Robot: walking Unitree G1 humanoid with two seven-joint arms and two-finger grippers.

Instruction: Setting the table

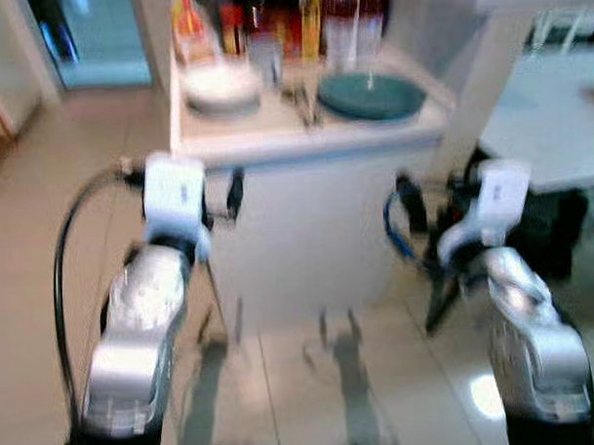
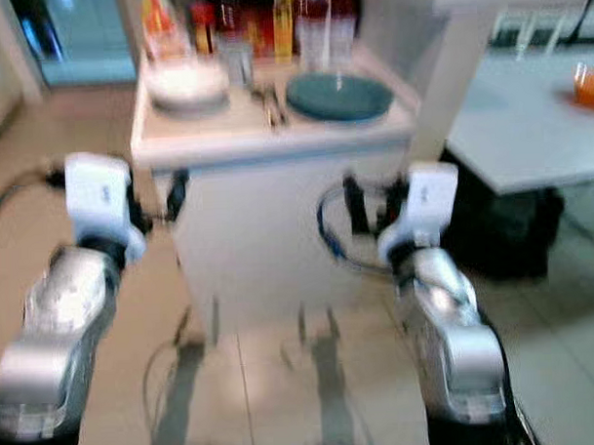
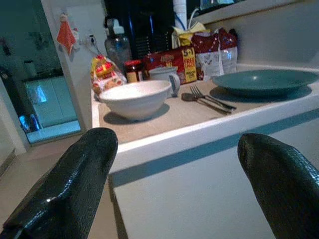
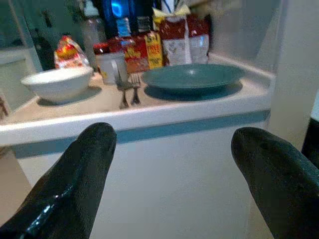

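Note:
On a white counter [image 1: 304, 139] stand a white bowl [image 1: 219, 87] to the left and a teal plate [image 1: 371, 95] to the right. A fork and spoon [image 3: 209, 98] lie between them, and a mug [image 3: 164, 75] stands behind. My left gripper [image 3: 174, 149] is open, held before the counter's front a little above its top, facing the bowl side. My right gripper [image 4: 172, 144] is open too, at the same height, facing the plate [image 4: 192, 76]. Nothing is between either pair of fingers. Both eye views are blurred.
Bottles, jars and snack packets [image 1: 271, 23] crowd the back of the counter. A pale dining table [image 2: 528, 117] stands to the right with an orange thing [image 2: 590, 83] on it and a dark shape [image 1: 561, 223] beneath. A doorway [image 1: 95, 34] opens at the back left.

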